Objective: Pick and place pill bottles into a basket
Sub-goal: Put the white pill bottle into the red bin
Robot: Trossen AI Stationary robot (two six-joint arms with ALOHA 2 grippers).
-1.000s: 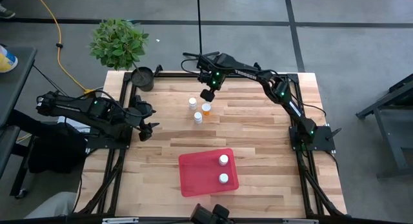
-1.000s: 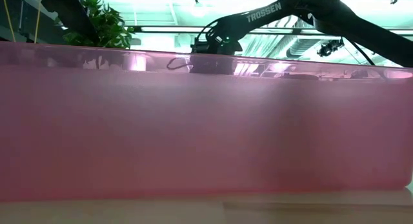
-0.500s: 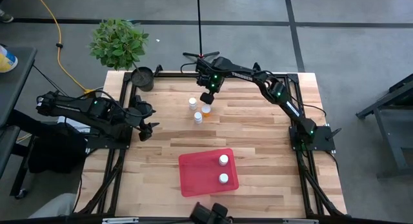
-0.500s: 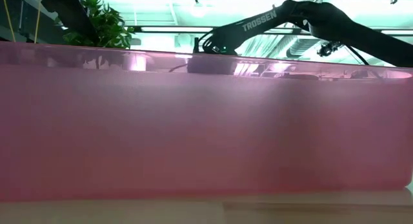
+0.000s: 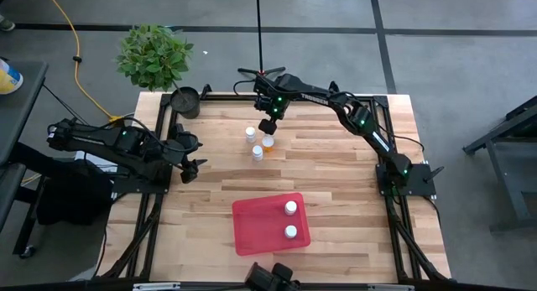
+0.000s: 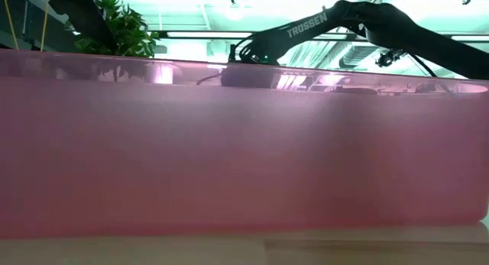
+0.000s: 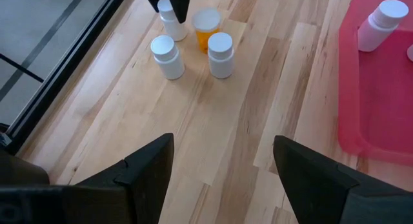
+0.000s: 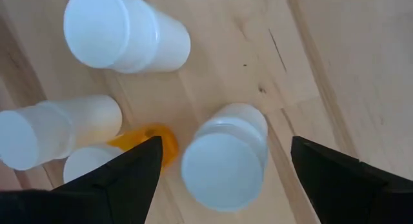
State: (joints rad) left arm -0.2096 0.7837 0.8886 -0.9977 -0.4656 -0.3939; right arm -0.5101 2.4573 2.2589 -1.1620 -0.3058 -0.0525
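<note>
The pill bottles (image 5: 258, 142) stand bunched close together toward the far middle of the bench (image 5: 352, 199), with only narrow gaps between them. The right gripper (image 5: 268, 127) hangs right over the cluster, fingers spread, closing off the way in from above and behind. The near side of the cluster is bare wood down to the basket (image 5: 256, 228), a clear lane. The basket's left half is free; two bottles stand along its right side. The left gripper (image 5: 195, 163), fingers apart, sits at the left edge with bare wood between it and the cluster. A black pot (image 5: 185, 101) occupies the far left corner.
</note>
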